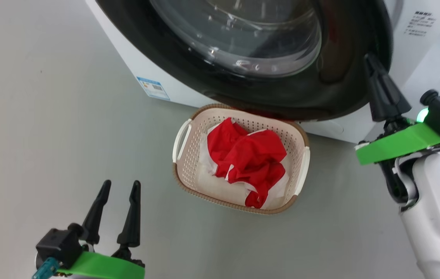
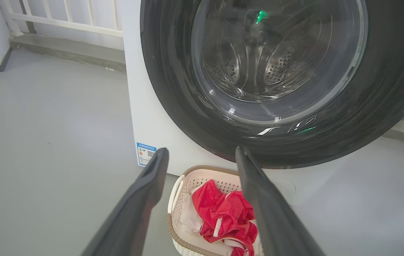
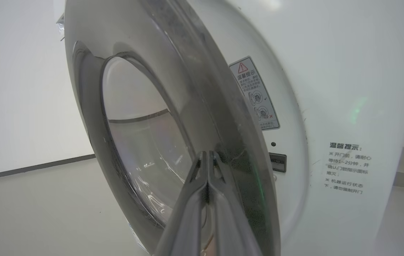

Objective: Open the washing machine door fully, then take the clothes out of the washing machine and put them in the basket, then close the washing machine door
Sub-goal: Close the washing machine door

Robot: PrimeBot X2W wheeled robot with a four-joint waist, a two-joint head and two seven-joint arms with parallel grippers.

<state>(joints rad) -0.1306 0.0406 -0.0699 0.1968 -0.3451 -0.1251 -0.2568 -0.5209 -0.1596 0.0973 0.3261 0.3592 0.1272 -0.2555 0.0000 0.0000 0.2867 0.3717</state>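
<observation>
Located basket (image 1: 193, 155) on floor (image 1: 49, 116), directly before washing machine (image 1: 154, 73) and beneath washing machine door (image 1: 282, 97). Found clothes (image 1: 251, 157) inside basket. Noted left gripper (image 1: 121, 183) left of basket, right gripper (image 1: 370, 60) at door's right edge.

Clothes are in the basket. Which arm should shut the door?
Probably right: the right tool, shut, is at the washing machine door rim; the left tool hangs open over the floor, farther away.

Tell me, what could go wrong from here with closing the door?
1. The shut right pincer seems to touch the washing machine door only with its tips, at the glossy rim; it may slip off.
2. The basket holding the clothes stands right below the door's lower rim, so the door might brush it.
</observation>
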